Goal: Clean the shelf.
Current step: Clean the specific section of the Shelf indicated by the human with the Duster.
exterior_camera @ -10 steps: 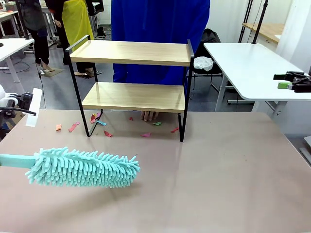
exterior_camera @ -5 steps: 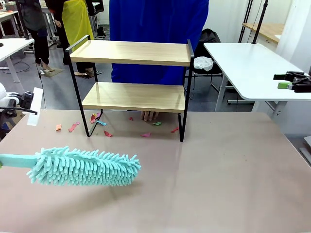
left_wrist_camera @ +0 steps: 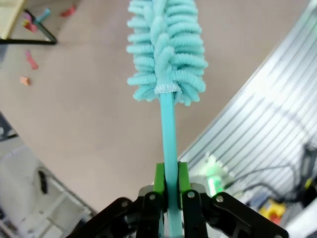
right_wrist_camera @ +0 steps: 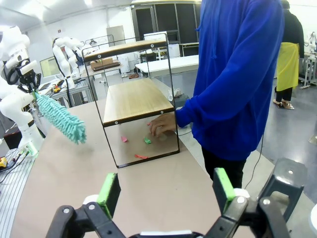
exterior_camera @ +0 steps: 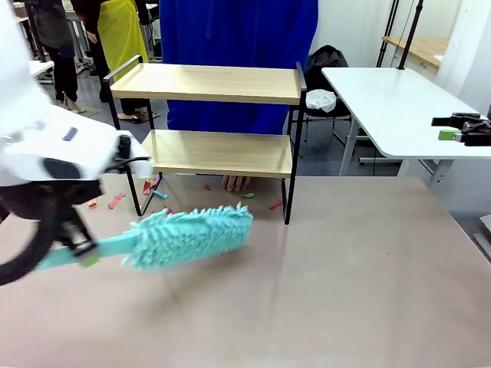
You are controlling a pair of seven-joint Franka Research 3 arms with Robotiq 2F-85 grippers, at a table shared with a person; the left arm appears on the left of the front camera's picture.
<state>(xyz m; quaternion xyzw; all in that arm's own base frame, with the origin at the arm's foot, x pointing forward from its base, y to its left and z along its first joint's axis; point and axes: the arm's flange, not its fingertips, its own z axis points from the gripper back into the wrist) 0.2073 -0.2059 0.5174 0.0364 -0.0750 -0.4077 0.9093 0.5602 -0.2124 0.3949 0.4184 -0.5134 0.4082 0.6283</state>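
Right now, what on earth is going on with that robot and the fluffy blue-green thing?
The left gripper is shut on the handle of a teal duster, its fluffy head held low in front of the shelf. Coloured paper scraps lie on the table under the shelf, where a person in blue rests a hand. The right gripper hangs open, off to the side, holding nothing.

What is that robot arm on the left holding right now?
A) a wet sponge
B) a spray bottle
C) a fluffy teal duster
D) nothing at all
C: the left gripper is clamped on the thin handle of the teal duster, whose fluffy head is in front of the shelf.
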